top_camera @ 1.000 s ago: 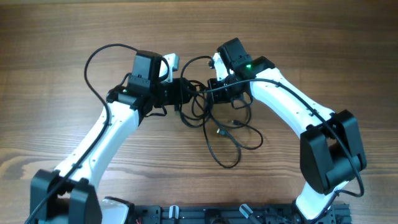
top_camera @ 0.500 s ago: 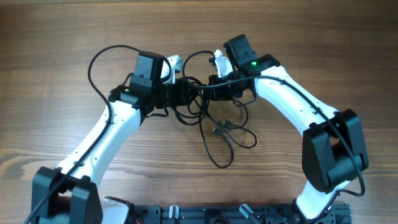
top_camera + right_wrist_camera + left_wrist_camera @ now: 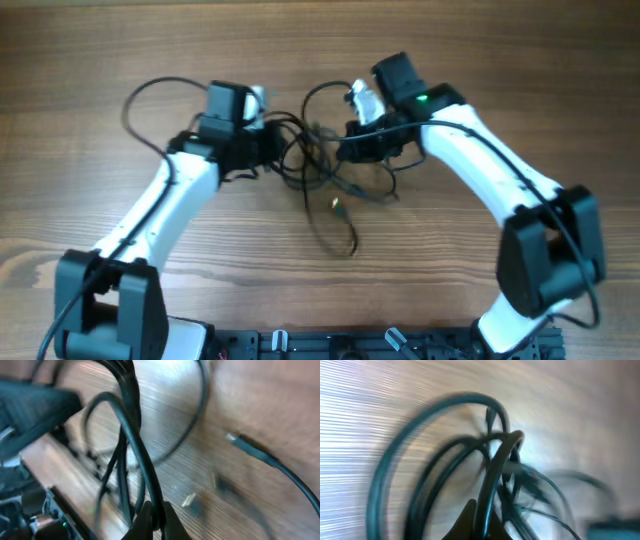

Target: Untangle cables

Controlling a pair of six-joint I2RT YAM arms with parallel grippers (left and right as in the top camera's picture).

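Observation:
The cables (image 3: 322, 180) are a tangle of thin black cords hanging between my two grippers above the wooden table, with loops trailing down and a small plug end (image 3: 336, 204) below. My left gripper (image 3: 270, 150) is shut on a strand at the left of the tangle; the left wrist view shows the cord (image 3: 492, 485) pinched between its fingers (image 3: 487, 522). My right gripper (image 3: 350, 143) is shut on a strand at the right; the right wrist view shows the cord (image 3: 135, 445) clamped in its fingers (image 3: 156, 520). A plug connector (image 3: 250, 445) hangs above the wood.
The wooden table (image 3: 470, 290) lies under everything. A thicker black arm cable (image 3: 140, 100) loops out to the left of the left arm. The robot base rail (image 3: 330, 345) runs along the front edge.
The left gripper has moved a little to the left, and the right one has hardly moved sideways. The tangle has been pulled up and stretched, its lower loop drawn inward.

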